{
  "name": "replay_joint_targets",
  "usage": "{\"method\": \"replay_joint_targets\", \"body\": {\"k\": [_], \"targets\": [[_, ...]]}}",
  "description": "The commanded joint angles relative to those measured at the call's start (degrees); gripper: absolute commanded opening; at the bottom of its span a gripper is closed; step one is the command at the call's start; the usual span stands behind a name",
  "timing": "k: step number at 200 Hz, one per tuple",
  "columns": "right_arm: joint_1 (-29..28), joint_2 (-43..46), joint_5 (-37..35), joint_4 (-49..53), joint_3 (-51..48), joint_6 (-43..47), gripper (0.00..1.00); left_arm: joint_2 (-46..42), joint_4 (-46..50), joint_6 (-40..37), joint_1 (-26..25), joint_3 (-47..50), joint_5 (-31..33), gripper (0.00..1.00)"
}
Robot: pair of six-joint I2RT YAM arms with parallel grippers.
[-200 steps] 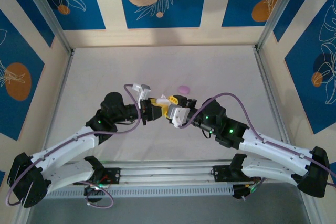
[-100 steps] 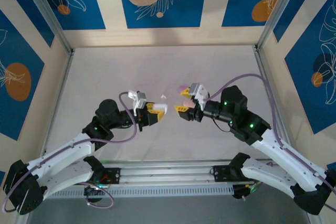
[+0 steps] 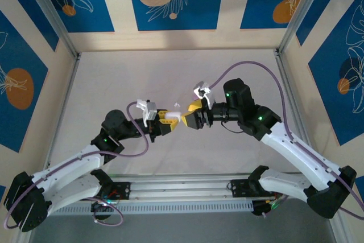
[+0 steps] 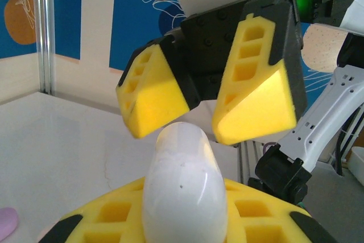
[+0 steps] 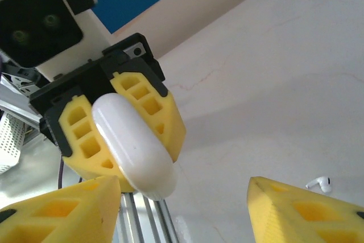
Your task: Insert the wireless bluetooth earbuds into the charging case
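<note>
Handover pose: we see left gripper [image 3: 171,117] clamped on the white charging case [image 4: 183,192], presenting it to right gripper's [image 3: 191,115] spread fingers, presumably for opening; 1 white earbud [image 5: 322,184] waits on the table [image 5: 284,55].

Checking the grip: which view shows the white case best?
Right wrist: the case shows side-on, nearly whole, clamped in the left pincer. Left wrist shows its rounded end close up, base cut off. The top view shows most of it, but small.

no readable text, no labels, no brands, no numbers
</note>
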State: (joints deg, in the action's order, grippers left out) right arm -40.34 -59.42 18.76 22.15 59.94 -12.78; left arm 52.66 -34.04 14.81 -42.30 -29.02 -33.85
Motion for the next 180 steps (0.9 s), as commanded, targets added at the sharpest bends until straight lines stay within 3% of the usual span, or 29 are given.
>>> {"method": "replay_joint_targets", "body": {"k": [1,60,98,180], "targets": [[-0.70,-0.75,1.51,1.76,2.43,-1.27,0.61,-0.25,-3.32,-0.66,-0.36,0.19,-1.75,0.11],[-1.05,-3.02,-1.58,1.23,3.55,-1.19,0.61,-0.43,-3.88,-0.18,-0.29,-0.12,-2.78,0.11],[-0.97,-3.56,-7.43,1.67,4.48,-1.91,0.61,-0.50,-4.46,0.22,-0.36,-0.16,-3.90,0.11],[-0.62,-5.02,-7.62,1.40,6.50,-3.93,0.61,-1.04,-3.14,-0.11,-0.32,-0.19,-3.45,0.12]]}}
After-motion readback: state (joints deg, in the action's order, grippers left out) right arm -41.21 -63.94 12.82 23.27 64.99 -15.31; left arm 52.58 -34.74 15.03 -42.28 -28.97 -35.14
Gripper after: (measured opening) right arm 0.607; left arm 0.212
